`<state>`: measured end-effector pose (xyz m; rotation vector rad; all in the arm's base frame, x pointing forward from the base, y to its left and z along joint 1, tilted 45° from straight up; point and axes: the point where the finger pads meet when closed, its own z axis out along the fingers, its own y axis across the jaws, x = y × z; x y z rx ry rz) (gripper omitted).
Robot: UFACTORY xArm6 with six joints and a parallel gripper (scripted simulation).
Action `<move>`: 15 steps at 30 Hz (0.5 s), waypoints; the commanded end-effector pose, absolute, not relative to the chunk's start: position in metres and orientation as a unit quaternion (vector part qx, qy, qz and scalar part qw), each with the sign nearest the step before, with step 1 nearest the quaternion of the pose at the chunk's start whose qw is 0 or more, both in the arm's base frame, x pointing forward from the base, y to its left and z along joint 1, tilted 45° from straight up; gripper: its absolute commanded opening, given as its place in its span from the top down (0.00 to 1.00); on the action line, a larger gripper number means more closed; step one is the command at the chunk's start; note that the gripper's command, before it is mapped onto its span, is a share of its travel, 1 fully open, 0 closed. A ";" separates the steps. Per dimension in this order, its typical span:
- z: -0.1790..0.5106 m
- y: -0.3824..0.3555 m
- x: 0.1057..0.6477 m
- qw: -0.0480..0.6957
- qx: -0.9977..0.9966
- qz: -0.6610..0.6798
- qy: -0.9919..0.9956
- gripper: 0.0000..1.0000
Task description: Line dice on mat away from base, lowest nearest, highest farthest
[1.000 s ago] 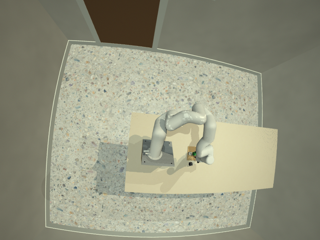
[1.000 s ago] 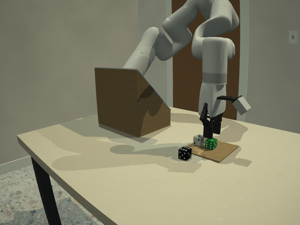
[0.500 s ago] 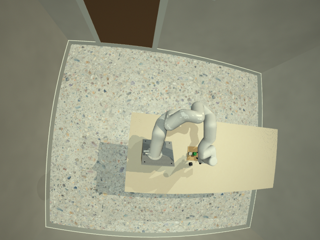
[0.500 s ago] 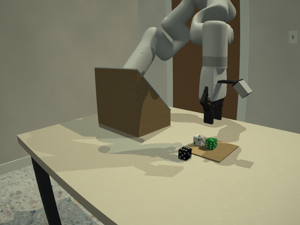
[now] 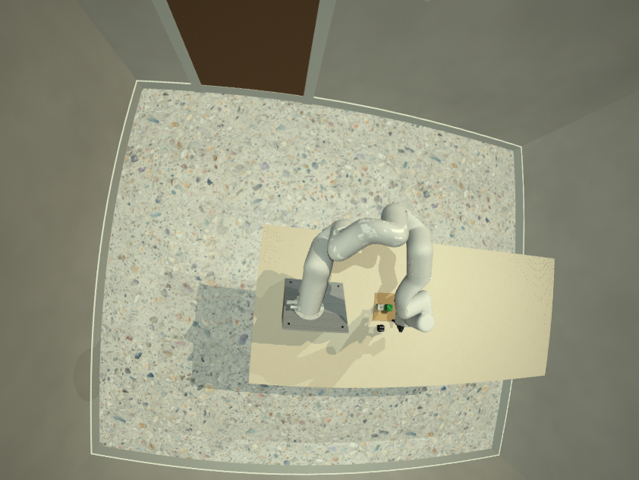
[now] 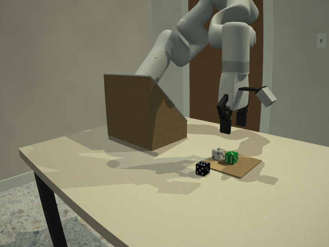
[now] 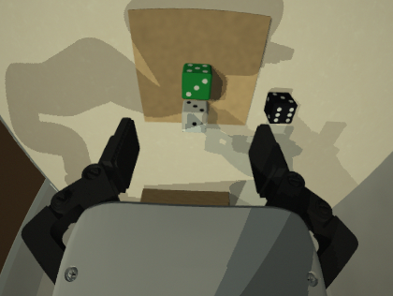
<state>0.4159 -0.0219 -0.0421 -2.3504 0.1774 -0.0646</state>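
Observation:
A brown mat (image 5: 382, 297) (image 6: 244, 165) (image 7: 199, 38) lies flat on the table. A green die (image 5: 388, 307) (image 6: 231, 157) (image 7: 196, 81) stands on it. A white die (image 5: 379, 307) (image 6: 218, 153) (image 7: 195, 114) stands just off the green die's side nearer the base, at the mat's edge. A black die (image 5: 381, 327) (image 6: 202, 168) (image 7: 280, 107) lies on the bare table just off the mat. My gripper (image 5: 400, 326) (image 6: 233, 124) (image 7: 195, 135) is open and empty. It hangs well above the table, over the white and green dice.
A brown wedge-shaped block (image 6: 140, 114) stands on the table at the robot's base, left of the dice. The table (image 6: 186, 212) has its front edge at the left in the exterior view. The wrist camera box (image 6: 266, 97) sticks out beside the gripper.

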 end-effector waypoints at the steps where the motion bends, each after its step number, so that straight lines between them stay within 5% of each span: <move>1: -0.041 -0.023 0.417 0.381 -0.921 -0.027 0.070 0.00; 15: -0.047 -0.028 0.415 0.378 -0.924 -0.050 0.013 0.00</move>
